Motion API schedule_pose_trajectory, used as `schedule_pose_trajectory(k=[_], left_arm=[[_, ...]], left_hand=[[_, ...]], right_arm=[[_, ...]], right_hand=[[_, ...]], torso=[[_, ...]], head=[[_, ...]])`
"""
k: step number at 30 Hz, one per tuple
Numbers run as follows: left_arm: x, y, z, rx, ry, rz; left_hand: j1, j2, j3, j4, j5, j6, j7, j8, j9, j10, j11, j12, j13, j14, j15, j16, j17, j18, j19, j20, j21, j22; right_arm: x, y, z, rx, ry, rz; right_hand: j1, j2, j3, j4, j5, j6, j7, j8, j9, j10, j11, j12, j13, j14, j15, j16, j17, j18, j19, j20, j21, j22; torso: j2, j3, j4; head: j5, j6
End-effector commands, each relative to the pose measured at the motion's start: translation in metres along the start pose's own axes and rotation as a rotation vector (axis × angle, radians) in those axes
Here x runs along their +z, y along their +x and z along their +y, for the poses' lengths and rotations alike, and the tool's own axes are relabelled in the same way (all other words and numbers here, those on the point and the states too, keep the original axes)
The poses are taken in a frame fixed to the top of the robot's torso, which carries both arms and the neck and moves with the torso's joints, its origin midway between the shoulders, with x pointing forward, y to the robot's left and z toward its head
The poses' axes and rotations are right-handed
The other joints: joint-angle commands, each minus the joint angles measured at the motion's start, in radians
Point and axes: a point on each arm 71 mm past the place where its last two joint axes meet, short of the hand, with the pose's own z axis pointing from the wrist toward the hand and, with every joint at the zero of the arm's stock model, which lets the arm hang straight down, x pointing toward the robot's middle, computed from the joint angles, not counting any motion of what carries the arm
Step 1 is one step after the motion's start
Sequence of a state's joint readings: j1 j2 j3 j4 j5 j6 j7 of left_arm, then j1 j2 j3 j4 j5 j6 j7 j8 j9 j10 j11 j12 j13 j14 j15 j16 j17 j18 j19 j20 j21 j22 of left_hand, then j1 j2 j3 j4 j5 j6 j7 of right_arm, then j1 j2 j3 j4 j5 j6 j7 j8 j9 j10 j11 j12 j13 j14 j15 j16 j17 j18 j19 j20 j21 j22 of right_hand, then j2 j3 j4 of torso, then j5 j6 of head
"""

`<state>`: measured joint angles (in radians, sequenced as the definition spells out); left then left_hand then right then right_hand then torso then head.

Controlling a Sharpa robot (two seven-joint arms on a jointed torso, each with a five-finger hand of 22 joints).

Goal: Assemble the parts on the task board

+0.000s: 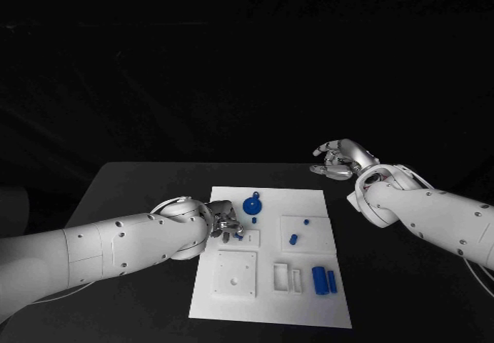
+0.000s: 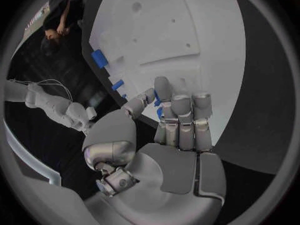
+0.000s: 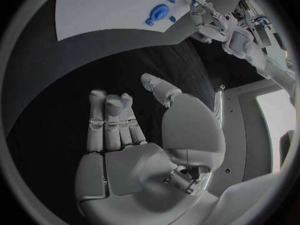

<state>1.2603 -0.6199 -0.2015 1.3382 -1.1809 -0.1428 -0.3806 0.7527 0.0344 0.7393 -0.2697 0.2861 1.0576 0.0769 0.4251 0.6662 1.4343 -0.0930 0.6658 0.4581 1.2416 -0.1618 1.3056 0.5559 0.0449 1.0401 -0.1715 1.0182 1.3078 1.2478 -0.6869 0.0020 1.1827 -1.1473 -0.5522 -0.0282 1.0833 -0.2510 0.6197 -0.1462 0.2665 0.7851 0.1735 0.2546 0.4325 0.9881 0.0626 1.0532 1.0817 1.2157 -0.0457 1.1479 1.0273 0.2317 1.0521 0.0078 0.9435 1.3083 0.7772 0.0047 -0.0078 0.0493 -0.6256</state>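
The white task board lies in the middle of the black table. My left hand hovers over the board's left side and pinches a small blue part between thumb and fingers, just above a small white block. A round blue part lies beside the hand. Two short blue pegs stand in a raised square plate. Two blue bars lie near the front right. My right hand is off the board past its far right corner, fingers partly curled and holding nothing.
A raised white block with holes and a white slotted frame sit on the board's front half. In the right wrist view the board, the round blue part and my left hand lie ahead of my right hand.
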Motion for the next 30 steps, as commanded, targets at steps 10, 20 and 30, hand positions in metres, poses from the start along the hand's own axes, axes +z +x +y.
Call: schedule_pose_trajectory(k=[10,20,30], left_arm=[[0.0014,0.0017,-0.0001,-0.002,0.005,0.000],[0.0021,0.0045,-0.0005,-0.004,0.005,0.011],[0.0010,0.0071,-0.0001,-0.003,0.004,0.030]], left_hand=[[0.011,-0.005,0.002,0.005,0.000,0.147,-0.071,0.001,0.012,0.000,-0.006,0.007,0.000,0.027,-0.037,0.007,-0.003,0.020,0.005,-0.103,0.007,0.015],[0.012,-0.008,0.002,0.009,-0.010,0.146,-0.071,-0.003,0.016,-0.003,-0.005,0.007,-0.001,0.025,-0.037,0.008,-0.007,0.020,0.004,-0.103,0.007,0.015],[0.014,-0.012,0.002,0.010,-0.015,0.146,-0.071,-0.006,0.019,-0.004,-0.005,0.008,-0.001,0.023,-0.037,0.008,-0.009,0.021,0.003,-0.103,0.007,0.015]], right_arm=[[0.0006,0.0015,0.0020,-0.007,-0.012,0.015],[0.0008,0.0020,0.0025,-0.007,-0.012,0.016],[0.0011,0.0025,0.0028,-0.007,-0.012,0.018]], right_hand=[[0.000,0.010,-0.003,-0.001,-0.006,0.002,0.003,0.005,0.001,-0.005,0.000,0.007,-0.003,-0.002,-0.002,0.002,-0.002,0.030,0.007,0.003,-0.005,0.018],[0.000,0.010,-0.003,-0.002,-0.006,0.002,0.003,0.005,0.001,-0.006,0.000,0.008,-0.004,-0.002,-0.002,0.003,-0.002,0.030,0.007,0.003,-0.005,0.018],[0.000,0.011,-0.003,-0.002,-0.005,0.002,0.003,0.005,0.001,-0.006,0.000,0.008,-0.005,-0.002,-0.002,0.003,-0.002,0.030,0.008,0.003,-0.005,0.018]], torso=[[0.000,0.0004,0.0002],[0.000,0.0007,-0.0011],[0.000,0.0009,0.0001]], head=[[0.001,-0.002],[0.003,-0.001],[0.003,-0.003]])
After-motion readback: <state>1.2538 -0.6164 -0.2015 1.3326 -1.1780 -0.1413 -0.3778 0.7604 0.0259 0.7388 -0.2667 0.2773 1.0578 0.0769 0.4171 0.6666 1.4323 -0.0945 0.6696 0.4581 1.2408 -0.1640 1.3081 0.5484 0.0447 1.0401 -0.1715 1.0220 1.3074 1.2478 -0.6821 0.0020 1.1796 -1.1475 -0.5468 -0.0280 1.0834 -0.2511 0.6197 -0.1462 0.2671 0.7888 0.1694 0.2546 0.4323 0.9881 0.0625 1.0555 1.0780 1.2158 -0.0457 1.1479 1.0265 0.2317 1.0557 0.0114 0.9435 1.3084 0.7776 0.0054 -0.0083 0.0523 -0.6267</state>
